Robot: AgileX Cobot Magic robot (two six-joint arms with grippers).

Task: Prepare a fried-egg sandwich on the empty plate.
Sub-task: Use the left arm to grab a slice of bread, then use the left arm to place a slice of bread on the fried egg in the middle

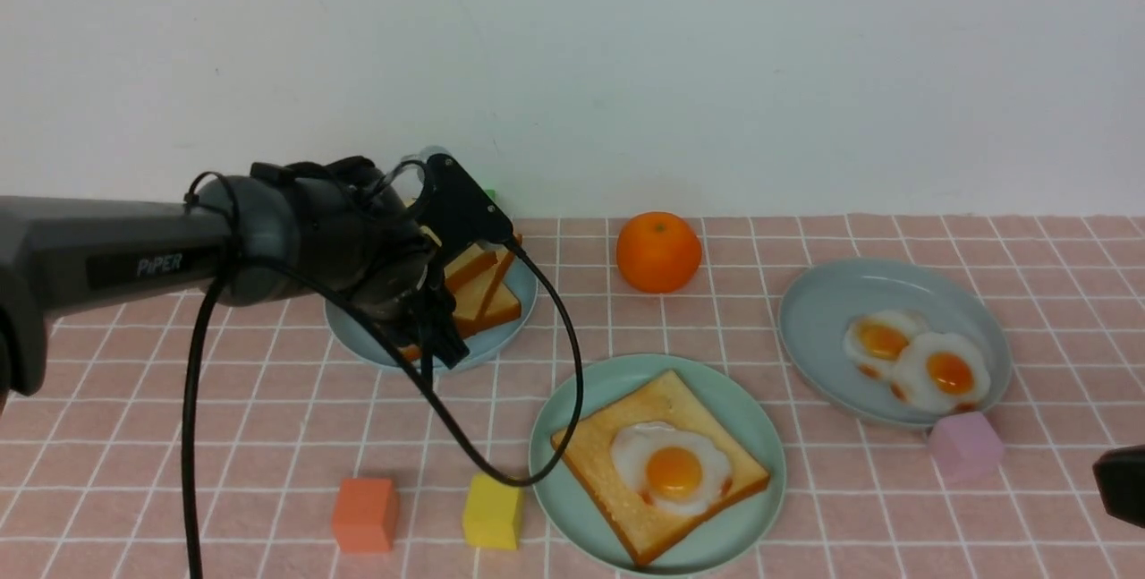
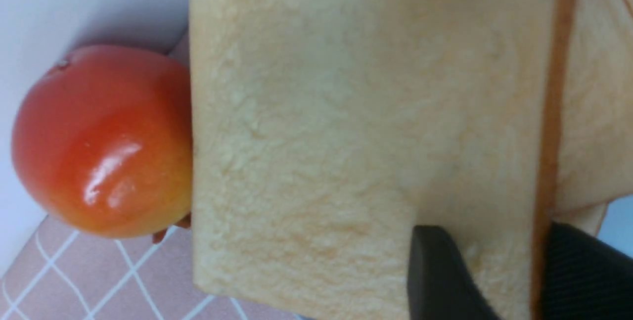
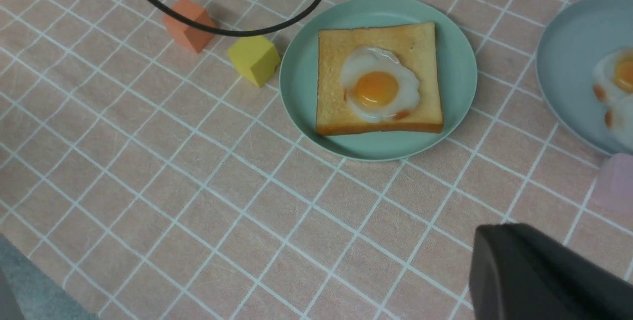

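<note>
the left pincer (image 2: 502, 265) is parted only modestly, one finger on each side of a slice of toast (image 2: 366, 127) near its crusty edge; whether the fingers already press on it i cannot tell. it makes sense to take the bread like this, edge between the tips and broad face free, so it can be laid down flat later.

that slice is with other bread at the pale blue plate (image 1: 358, 348), beyond the green plate (image 1: 760, 507) and to its left. on the green plate the lower slice (image 1: 626, 507) lies flat, with a fried egg (image 1: 673, 472) on its face, yolk up. the egg rests well inside the crusts, so a lid of bread should cover it; that top slice is what the sandwich lacks.

the right pincer (image 3: 514, 241) is closed with nothing in it, nearer the robot than the green plate and off to its right, likely parked there to leave room for the other arm.

the spare eggs (image 1: 939, 371) sit on the grey-blue plate (image 1: 832, 302), right of the green plate and further off; they look unneeded. the left arm's cable (image 1: 572, 337) loops over the green plate's edge and might brush the bread or egg as the arm swings across.
</note>
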